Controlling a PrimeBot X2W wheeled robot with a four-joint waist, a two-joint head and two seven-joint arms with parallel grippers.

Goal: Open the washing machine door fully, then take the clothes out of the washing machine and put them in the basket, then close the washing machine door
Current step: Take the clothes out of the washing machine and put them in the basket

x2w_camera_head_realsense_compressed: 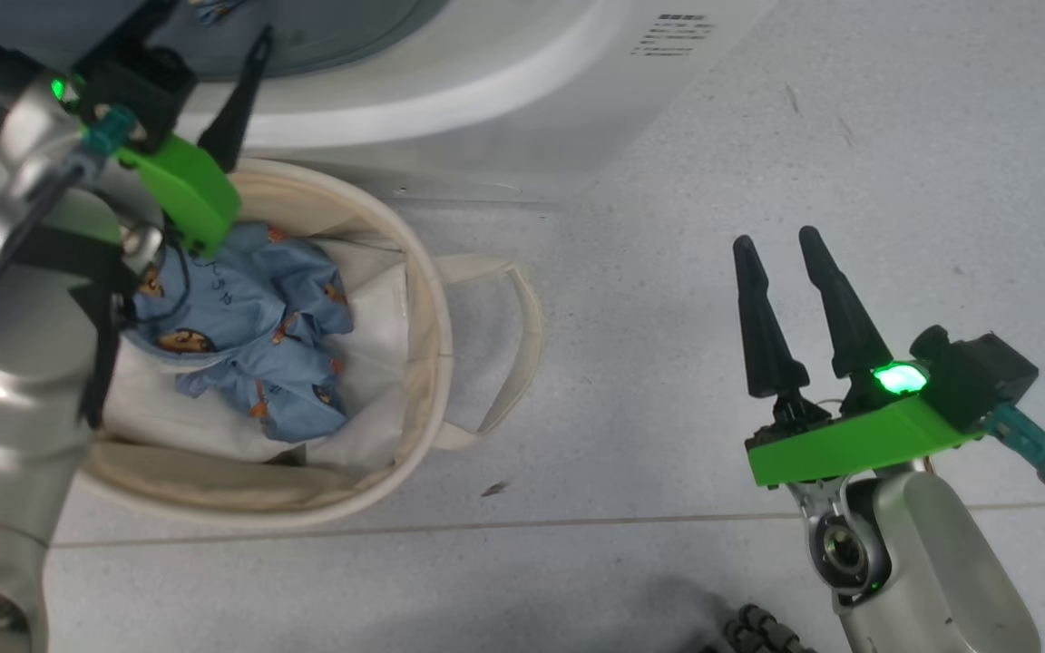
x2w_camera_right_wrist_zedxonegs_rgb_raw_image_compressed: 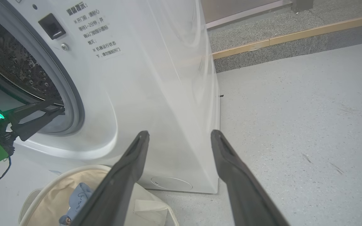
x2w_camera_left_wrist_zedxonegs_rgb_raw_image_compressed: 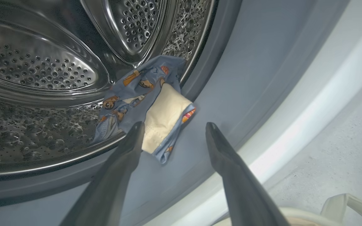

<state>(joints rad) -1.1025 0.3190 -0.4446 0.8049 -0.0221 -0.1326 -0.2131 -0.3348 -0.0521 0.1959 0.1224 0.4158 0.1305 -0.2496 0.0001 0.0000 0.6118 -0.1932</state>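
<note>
At the lip of the drum [x2w_camera_left_wrist_zedxonegs_rgb_raw_image_compressed: 42,66], a light blue garment [x2w_camera_left_wrist_zedxonegs_rgb_raw_image_compressed: 143,94] with a beige patch, draped half out over the grey gasket [x2w_camera_left_wrist_zedxonegs_rgb_raw_image_compressed: 231,69] of the washing machine [x2w_camera_right_wrist_zedxonegs_rgb_raw_image_compressed: 156,94]. Just short of it, the left gripper [x2w_camera_left_wrist_zedxonegs_rgb_raw_image_compressed: 173,125] - fingers spread as wide as they go, nothing between them, 1 tip right against the patch's edge; touching or not, impossible to tell. Below the opening, the basket [x2w_camera_head_realsense_compressed: 432,299], with 1 other garment [x2w_camera_head_realsense_compressed: 250,336] already bunched on its white lining. Off to the right, over bare floor [x2w_camera_head_realsense_compressed: 668,562] and well apart from the basket, the right gripper [x2w_camera_head_realsense_compressed: 779,240], likewise wide open and empty.

Trouble to guard against from here:

Risk of pinching only the patch's thin edge if closed too shallow - loose cloth, likely to slip free on the way out and fall to the floor. Risk of nipping the soft gasket along with the cloth if pushed in low. Possible snag on the drum's rim if dragged flat rather than lifted. Possible miss at the basket too, with its left side masked by the left arm in the head view. Safer, by this reckoning: reach deeper, take a thick fold, lift clear before swinging over the rim.
</note>
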